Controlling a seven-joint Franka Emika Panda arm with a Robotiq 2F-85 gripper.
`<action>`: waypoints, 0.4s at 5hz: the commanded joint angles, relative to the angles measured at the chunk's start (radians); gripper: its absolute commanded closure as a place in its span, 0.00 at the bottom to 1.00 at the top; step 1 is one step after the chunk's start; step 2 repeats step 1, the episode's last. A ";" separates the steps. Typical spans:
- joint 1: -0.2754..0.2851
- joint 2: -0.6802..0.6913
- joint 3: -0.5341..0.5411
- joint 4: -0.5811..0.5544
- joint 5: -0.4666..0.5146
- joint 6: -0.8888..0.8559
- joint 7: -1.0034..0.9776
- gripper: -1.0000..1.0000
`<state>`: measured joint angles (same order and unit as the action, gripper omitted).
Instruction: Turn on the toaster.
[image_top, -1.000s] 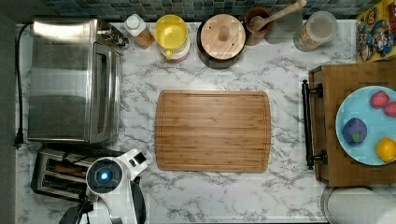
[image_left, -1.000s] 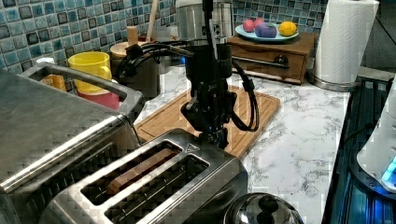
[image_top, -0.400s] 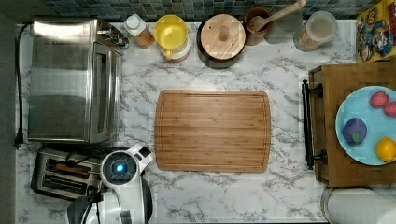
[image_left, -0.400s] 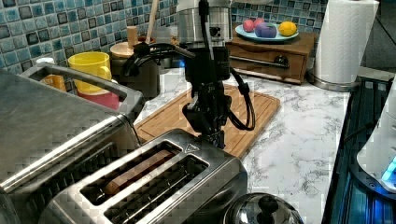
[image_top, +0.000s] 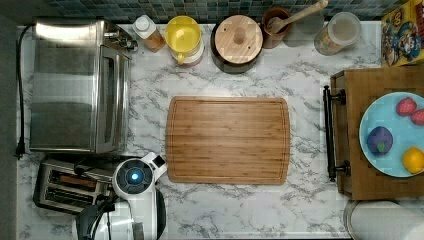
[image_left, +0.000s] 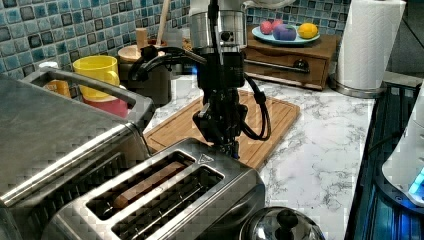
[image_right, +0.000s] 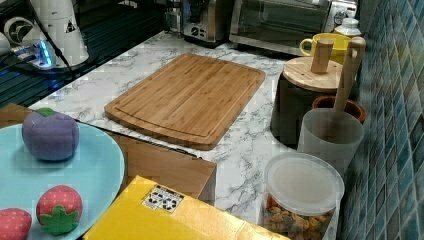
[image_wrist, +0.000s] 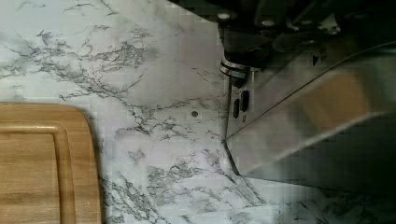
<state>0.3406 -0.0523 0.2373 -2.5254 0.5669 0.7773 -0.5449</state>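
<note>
One arm (image_top: 134, 180) stays by toaster (image_left: 165, 200) end; jaws' state unclear.

We find no words, brands or numbers that can be read. We note a small triangle warning sign stamped on the toaster (image_left: 170, 197) top. A white label with black code squares sits on the yellow box (image_right: 170, 220), too small to read.
</note>
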 joint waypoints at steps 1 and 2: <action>0.090 0.252 0.099 -0.212 0.052 0.195 -0.036 1.00; 0.090 0.252 0.099 -0.212 0.052 0.195 -0.036 1.00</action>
